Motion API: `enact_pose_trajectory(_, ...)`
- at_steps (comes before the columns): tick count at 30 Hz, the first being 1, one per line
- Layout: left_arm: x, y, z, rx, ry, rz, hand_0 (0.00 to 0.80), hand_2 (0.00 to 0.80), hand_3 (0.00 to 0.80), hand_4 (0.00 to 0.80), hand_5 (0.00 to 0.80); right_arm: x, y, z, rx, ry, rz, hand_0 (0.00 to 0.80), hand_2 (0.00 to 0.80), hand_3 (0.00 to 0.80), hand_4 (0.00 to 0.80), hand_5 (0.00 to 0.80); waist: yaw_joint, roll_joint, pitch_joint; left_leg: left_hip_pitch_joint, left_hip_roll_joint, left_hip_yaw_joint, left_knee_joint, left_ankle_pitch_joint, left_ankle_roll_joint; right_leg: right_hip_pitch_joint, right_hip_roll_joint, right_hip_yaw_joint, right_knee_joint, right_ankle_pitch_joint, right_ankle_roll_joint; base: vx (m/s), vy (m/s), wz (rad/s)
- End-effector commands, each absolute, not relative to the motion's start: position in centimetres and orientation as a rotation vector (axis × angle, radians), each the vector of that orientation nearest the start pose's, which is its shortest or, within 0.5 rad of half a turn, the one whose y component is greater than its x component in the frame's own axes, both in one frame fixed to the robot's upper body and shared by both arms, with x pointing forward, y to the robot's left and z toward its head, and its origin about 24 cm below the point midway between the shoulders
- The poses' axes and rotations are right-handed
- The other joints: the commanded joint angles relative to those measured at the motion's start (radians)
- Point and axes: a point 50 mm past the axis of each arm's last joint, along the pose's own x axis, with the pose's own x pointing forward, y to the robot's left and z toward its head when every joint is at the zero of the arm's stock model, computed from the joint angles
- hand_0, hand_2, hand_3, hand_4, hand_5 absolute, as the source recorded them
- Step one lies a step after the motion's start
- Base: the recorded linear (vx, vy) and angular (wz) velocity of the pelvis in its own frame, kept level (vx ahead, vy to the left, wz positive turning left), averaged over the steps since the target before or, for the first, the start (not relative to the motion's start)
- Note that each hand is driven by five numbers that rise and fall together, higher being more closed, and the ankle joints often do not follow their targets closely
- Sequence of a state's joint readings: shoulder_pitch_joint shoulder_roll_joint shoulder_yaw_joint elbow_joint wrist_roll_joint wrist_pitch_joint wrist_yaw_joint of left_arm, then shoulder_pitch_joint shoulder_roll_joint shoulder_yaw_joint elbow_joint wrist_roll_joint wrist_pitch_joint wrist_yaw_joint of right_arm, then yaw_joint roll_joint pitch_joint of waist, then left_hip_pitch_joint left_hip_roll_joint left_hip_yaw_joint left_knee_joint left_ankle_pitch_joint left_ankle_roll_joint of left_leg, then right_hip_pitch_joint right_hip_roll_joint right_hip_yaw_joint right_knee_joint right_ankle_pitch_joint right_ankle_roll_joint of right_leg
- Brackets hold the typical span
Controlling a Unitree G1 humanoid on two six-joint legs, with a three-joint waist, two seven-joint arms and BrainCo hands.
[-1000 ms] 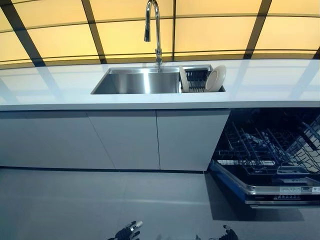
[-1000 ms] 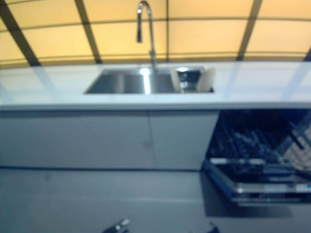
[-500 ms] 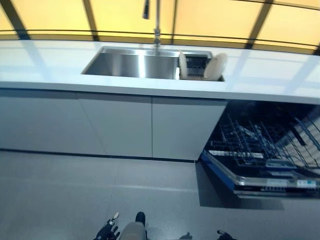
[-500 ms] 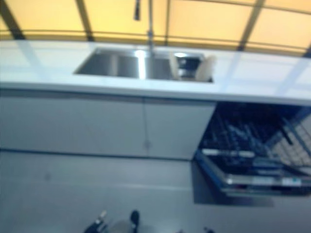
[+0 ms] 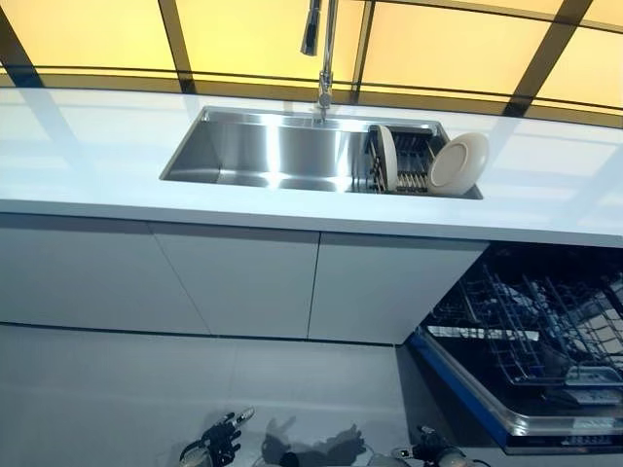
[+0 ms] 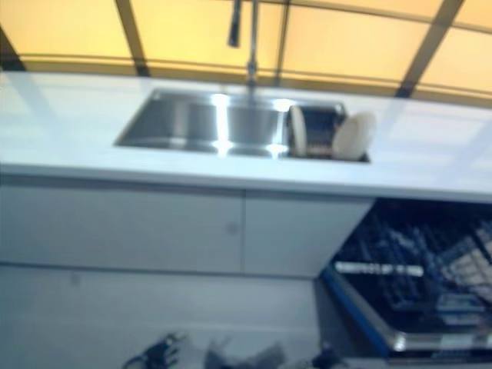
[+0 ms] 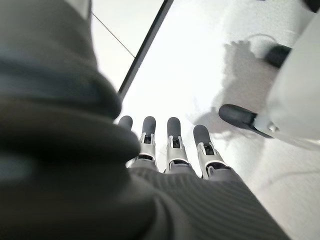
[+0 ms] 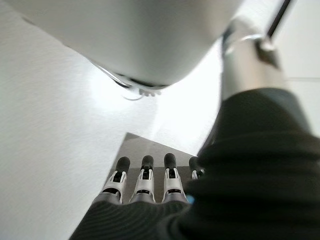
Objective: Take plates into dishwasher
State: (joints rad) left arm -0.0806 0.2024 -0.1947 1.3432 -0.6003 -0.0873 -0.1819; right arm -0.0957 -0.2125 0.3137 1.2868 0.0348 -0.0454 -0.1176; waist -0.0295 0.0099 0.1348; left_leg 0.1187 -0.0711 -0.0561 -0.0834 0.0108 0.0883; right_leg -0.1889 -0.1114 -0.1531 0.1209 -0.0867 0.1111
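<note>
Two cream plates stand on edge in a dark drying rack [image 5: 409, 167] at the right end of the steel sink [image 5: 273, 156]: one thin-edge-on plate [image 5: 385, 156] at the rack's left and one round plate [image 5: 458, 162] leaning at its right. The open dishwasher [image 5: 545, 341] with its wire rack pulled out is below the counter at the right. My left hand [image 5: 216, 443] hangs low near the floor, fingers straight and empty, as the left wrist view [image 7: 172, 142] shows. My right hand [image 5: 433, 452] hangs low at the bottom right, fingers straight and empty in the right wrist view [image 8: 145, 182].
A tall tap [image 5: 321, 49] rises behind the sink. The white counter [image 5: 88, 156] runs the full width above closed grey cabinet doors [image 5: 234, 282]. Grey floor lies between me and the cabinets. The dishwasher's lowered door [image 5: 487, 404] juts out over the floor at the right.
The whole picture has shifted, so the camera moved; sink and counter now sit lower and further right in view. Both hands still hang low and empty.
</note>
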Motion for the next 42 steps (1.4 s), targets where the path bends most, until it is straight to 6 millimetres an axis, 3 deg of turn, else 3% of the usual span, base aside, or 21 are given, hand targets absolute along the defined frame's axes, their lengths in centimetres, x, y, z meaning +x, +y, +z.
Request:
enact_pose_trajectory(1,10.6,20.4,-16.3,-0.259,1.124,0.079,0.000,0.000,0.000,0.000,0.000,10.5,-21.4,-16.3,-0.415,1.192,0.008,0.000,0.000,0.000,0.000,0.000,-0.027,0.001,0.022,0.072,-0.025,-0.048,0.029,-0.063,-0.016,-0.074,-0.002,0.035,-0.208,0.347,0.012,0.405,-0.156,0.67)
enact_pose_trajectory(4,9.8,20.5,-16.4,-0.256,1.147,0.082,0.000,0.000,0.000,0.000,0.000,10.4,-21.3,-16.4,-0.411,1.212,-0.012,0.000,0.000,0.000,0.000,0.000,-0.028,-0.012,0.018,0.111,-0.003,-0.033,0.080,-0.125,-0.026,-0.010,-0.016,0.018,-0.179,0.336,-0.005,0.409,-0.203,0.38)
enact_pose_trajectory(7,9.1,20.2,-16.7,-0.276,1.155,0.122,0.000,0.000,0.000,0.000,0.000,10.2,-21.3,-16.5,-0.407,1.237,-0.026,0.000,0.000,0.000,0.000,0.000,-0.026,-0.023,-0.005,0.139,0.024,-0.014,0.110,-0.146,-0.050,0.036,-0.006,0.029,-0.119,0.331,-0.023,0.394,-0.249,0.38)
enact_pose_trajectory(11,8.6,19.7,-16.8,-0.321,1.164,0.116,0.000,0.000,0.000,0.000,0.000,10.3,-21.6,-16.4,-0.414,1.234,0.028,0.000,0.000,0.000,0.000,0.000,-0.031,-0.025,-0.038,0.132,0.059,0.000,0.261,-0.039,-0.093,0.082,0.037,0.022,-0.122,0.298,-0.070,0.293,-0.168,-0.06)
enact_pose_trajectory(12,8.6,19.7,-16.8,-0.338,1.157,0.133,0.000,0.000,0.000,0.000,0.000,10.4,-21.7,-16.3,-0.427,1.221,0.062,0.000,0.000,0.000,0.000,0.000,-0.036,-0.034,-0.043,0.109,0.074,0.038,0.358,0.015,-0.109,0.097,0.043,0.014,-0.124,0.283,-0.087,0.158,-0.123,-0.25)
enact_pose_trajectory(14,8.7,19.7,-16.8,-0.347,1.162,0.136,0.000,0.000,0.000,0.000,0.000,10.9,-21.7,-16.1,-0.457,1.187,0.104,0.000,0.000,0.000,0.000,0.000,-0.027,-0.045,-0.039,0.040,0.094,0.071,0.436,0.067,-0.121,0.138,0.051,0.009,-0.137,0.267,-0.106,0.215,-0.169,-0.14)
enact_pose_trajectory(16,8.8,19.8,-16.8,-0.353,1.146,0.153,0.000,0.000,0.000,0.000,0.000,12.5,-21.6,-15.7,-0.471,1.144,0.183,0.000,0.000,0.000,0.000,0.000,0.018,-0.060,-0.014,-0.088,0.080,0.107,0.404,0.059,-0.111,0.216,0.052,0.012,-0.153,0.226,-0.106,0.211,-0.121,-0.07)
enact_pose_trajectory(19,8.8,19.9,-16.8,-0.360,1.141,0.162,0.000,0.000,0.000,0.000,0.000,13.1,-21.6,-15.4,-0.481,1.123,0.210,0.000,0.000,0.000,0.000,0.000,0.035,-0.056,-0.002,-0.115,0.081,0.116,0.355,0.074,-0.116,0.250,0.060,0.020,-0.160,0.211,-0.103,0.111,-0.001,-0.29)
enact_pose_trajectory(20,9.4,20.5,-16.5,-0.332,1.129,0.169,0.000,0.000,0.000,0.000,0.000,16.0,-20.7,-14.2,-0.508,1.017,0.408,0.000,0.000,0.000,0.000,0.000,0.096,-0.055,0.031,-0.227,0.075,0.099,0.198,0.126,-0.130,0.321,0.073,0.065,-0.184,0.179,-0.097,0.227,0.004,-0.40)
enact_pose_trajectory(22,9.7,21.2,-16.3,-0.306,1.133,0.159,0.000,0.000,0.000,0.000,0.000,18.2,-19.4,-12.7,-0.509,0.918,0.574,0.000,0.000,0.000,0.000,0.000,0.093,-0.065,0.019,-0.182,0.057,0.081,0.138,0.082,-0.114,0.311,0.068,0.064,-0.178,0.169,-0.089,0.173,0.017,-0.62)
enact_pose_trajectory(24,10.1,21.9,-16.1,-0.289,1.130,0.155,0.000,0.000,0.000,0.000,0.000,19.8,-18.5,-11.0,-0.486,0.847,0.689,0.000,0.000,0.000,0.000,0.000,0.082,-0.068,0.006,-0.133,0.057,0.072,0.077,0.083,-0.107,0.303,0.070,0.054,-0.176,0.171,-0.087,0.088,0.026,-0.55)
enact_pose_trajectory(25,10.0,22.3,-16.0,-0.286,1.129,0.160,0.000,0.000,0.000,0.000,0.000,20.8,-18.1,-9.2,-0.460,0.793,0.798,0.000,0.000,0.000,0.000,0.000,0.068,-0.069,-0.005,-0.098,0.057,0.061,0.040,0.087,-0.106,0.298,0.073,0.052,-0.178,0.172,-0.087,0.093,0.029,-0.07)
enact_pose_trajectory(26,10.0,22.7,-15.9,-0.286,1.127,0.167,0.000,0.000,0.000,0.000,0.000,21.0,-18.0,-8.1,-0.441,0.760,0.889,0.000,0.000,0.000,0.000,0.000,0.058,-0.070,-0.011,-0.080,0.058,0.059,0.021,0.088,-0.106,0.297,0.076,0.055,-0.179,0.172,-0.087,0.123,0.037,-0.04)
enact_pose_trajectory(27,9.9,23.9,-15.6,-0.286,1.121,0.194,0.000,0.000,0.000,0.000,0.000,21.2,-17.8,-4.4,-0.381,0.679,1.086,0.000,0.000,0.000,0.000,0.000,0.034,-0.076,-0.031,-0.061,0.060,0.062,0.001,0.081,-0.105,0.284,0.080,0.059,-0.182,0.170,-0.082,0.092,0.030,0.01)
enact_pose_trajectory(30,9.7,24.6,-15.5,-0.288,1.127,0.197,0.000,0.000,0.000,0.000,0.000,21.2,-17.2,-0.5,-0.287,0.578,1.264,0.000,0.000,0.000,0.000,0.000,0.011,-0.079,-0.048,-0.059,0.063,0.078,-0.004,0.076,-0.106,0.272,0.082,0.064,-0.181,0.168,-0.077,0.039,0.016,-0.01)
enact_pose_trajectory(33,9.1,24.3,-15.7,-0.290,1.140,0.196,0.000,0.000,0.000,0.000,0.000,22.1,-15.3,4.4,-0.131,0.405,1.446,0.000,0.000,0.000,0.000,0.000,0.001,-0.086,-0.067,-0.064,0.069,0.096,-0.004,0.070,-0.109,0.263,0.080,0.066,-0.187,0.168,-0.070,0.027,0.007,-0.15)
enact_pose_trajectory(39,7.9,24.1,-16.0,-0.287,1.158,0.200,0.000,0.000,0.000,0.000,0.000,23.0,-13.3,8.5,0.155,0.292,1.573,0.000,0.000,0.000,0.000,0.000,0.009,-0.083,-0.088,-0.056,0.078,0.114,-0.004,0.058,-0.107,0.273,0.076,0.071,-0.193,0.159,-0.067,0.021,0.004,-0.09)
enact_pose_trajectory(42,7.5,24.3,-16.0,-0.288,1.165,0.198,0.000,0.000,0.000,0.000,0.000,22.8,-12.6,9.1,0.238,0.271,1.613,0.000,0.000,0.000,0.000,0.000,0.013,-0.082,-0.094,-0.053,0.078,0.116,-0.004,0.055,-0.105,0.278,0.075,0.070,-0.194,0.155,-0.066,0.000,0.000,0.00)
